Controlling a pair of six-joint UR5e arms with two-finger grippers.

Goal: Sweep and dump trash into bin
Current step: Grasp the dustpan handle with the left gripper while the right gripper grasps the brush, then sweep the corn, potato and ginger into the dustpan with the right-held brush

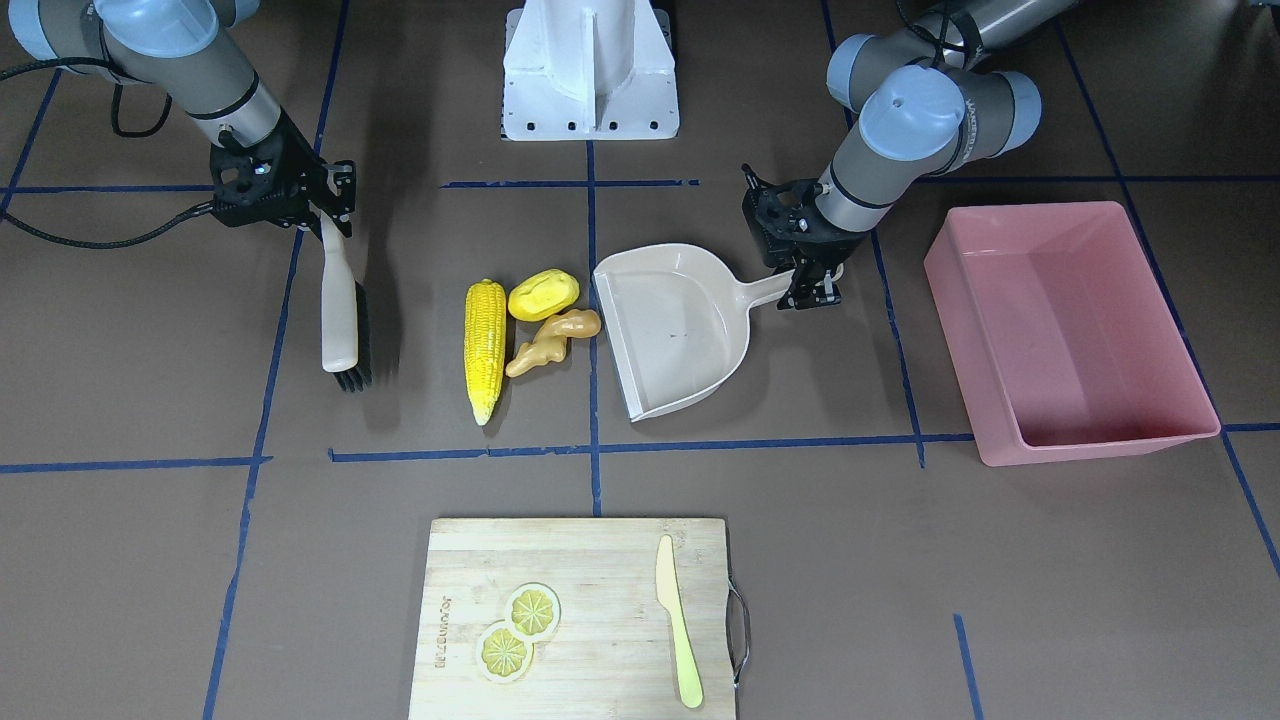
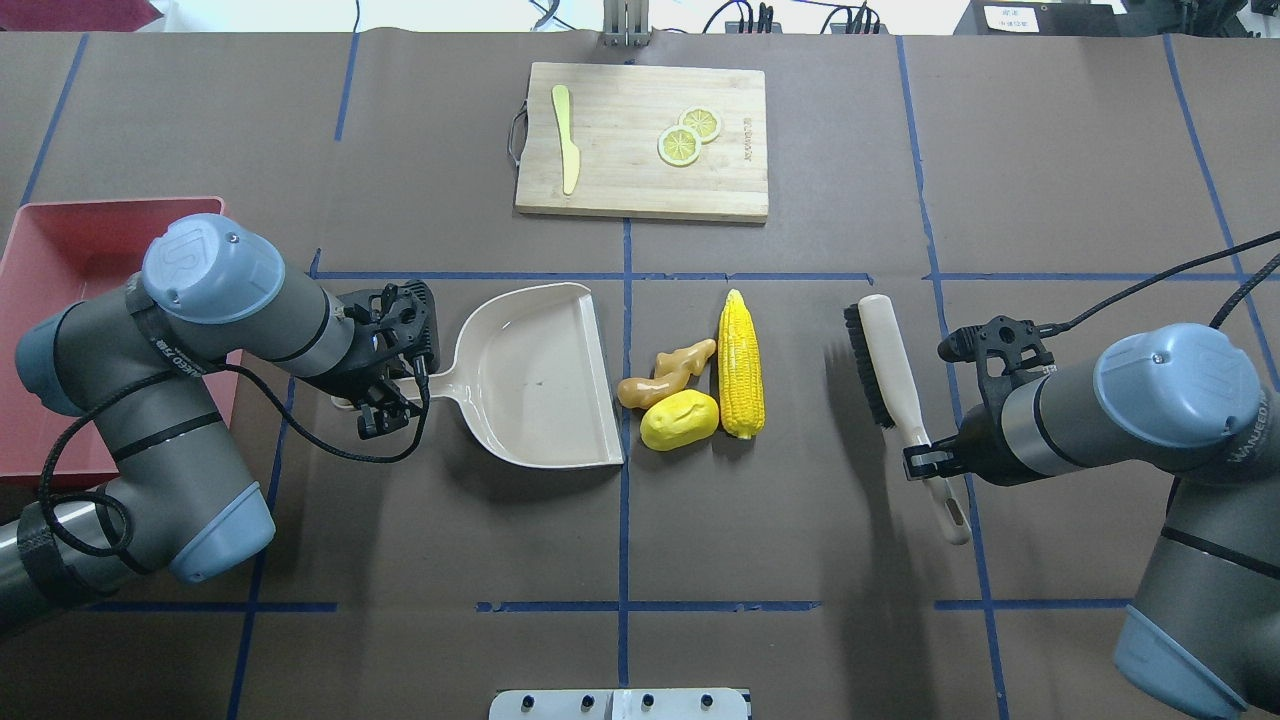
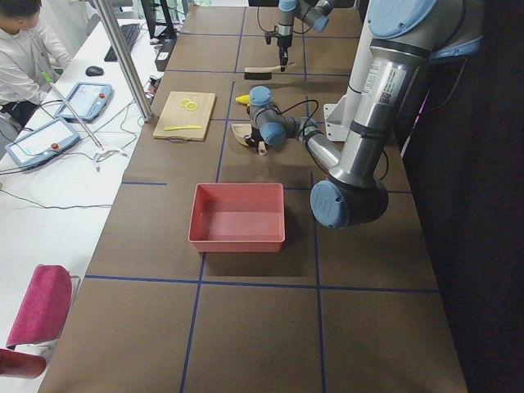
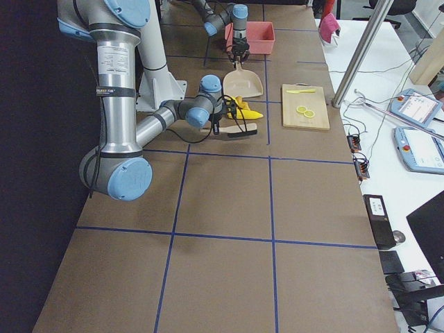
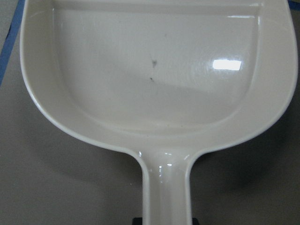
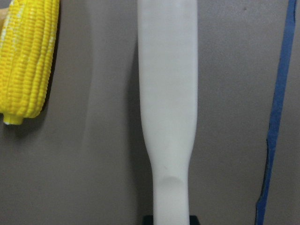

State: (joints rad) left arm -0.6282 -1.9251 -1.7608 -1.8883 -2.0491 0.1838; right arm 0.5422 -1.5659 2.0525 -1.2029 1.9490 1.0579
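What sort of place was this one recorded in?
Probably a robotics lab set up for data collection, not a real kitchen: a table marked with a blue tape grid, a teach pendant beside an operator, and toy food like the corn.

A wooden cutting board (image 1: 580, 615) lies on the brown table (image 1: 900, 600), which is crossed by blue tape lines (image 1: 760, 444). On the board, two lemon slices (image 1: 532, 608) seem to overlap. A pale yellow knife (image 1: 677, 630) lies apart from them, beside the board's metal handle (image 1: 740, 635).
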